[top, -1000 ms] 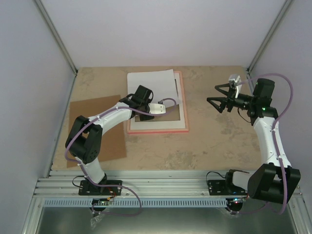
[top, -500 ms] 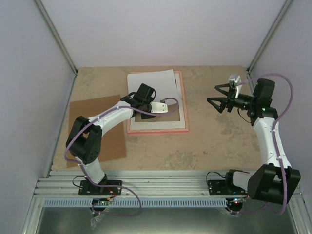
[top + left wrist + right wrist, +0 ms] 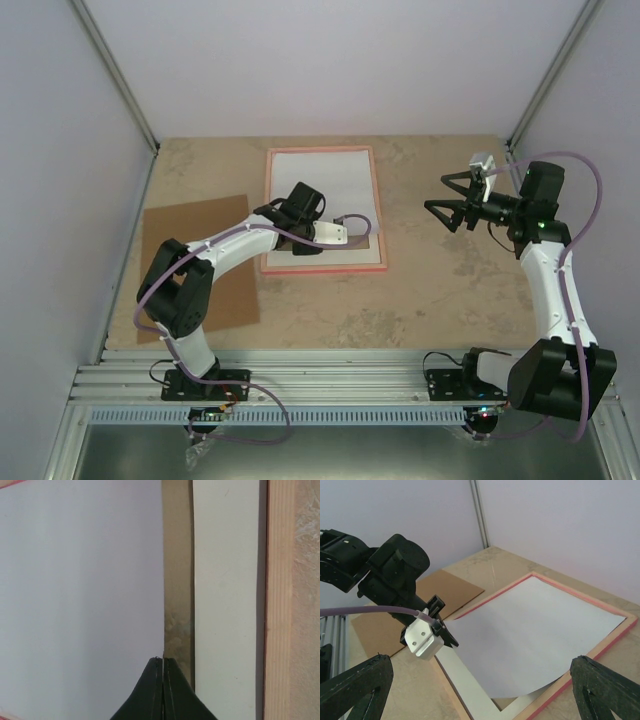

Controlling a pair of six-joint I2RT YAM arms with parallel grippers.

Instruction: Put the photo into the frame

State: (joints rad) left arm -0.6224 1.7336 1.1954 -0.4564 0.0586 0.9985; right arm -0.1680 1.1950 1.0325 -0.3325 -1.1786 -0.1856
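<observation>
**Photo face-down in the frame, picture side hidden**

Only the plain white back of the photo point(image 3: 320, 185) can be seen, so the printed side is hidden. It's laid inside the pink frame point(image 3: 377, 200) on the counter point(image 3: 440, 290), pushed toward the far end. A strip of bare counter is left showing through the near end of the opening.

The left claw point(image 3: 163, 661) is seen closed, tips pressed together right at the photo's edge. Whether the sheet is actually nipped between them can't be made out. From above, the fingers are mostly covered by the wrist.

The right claw point(image 3: 436, 191) is held wide open above the counter, well apart from the frame.

A brown board point(image 3: 195, 265) is partly blocked by the left arm.
</observation>
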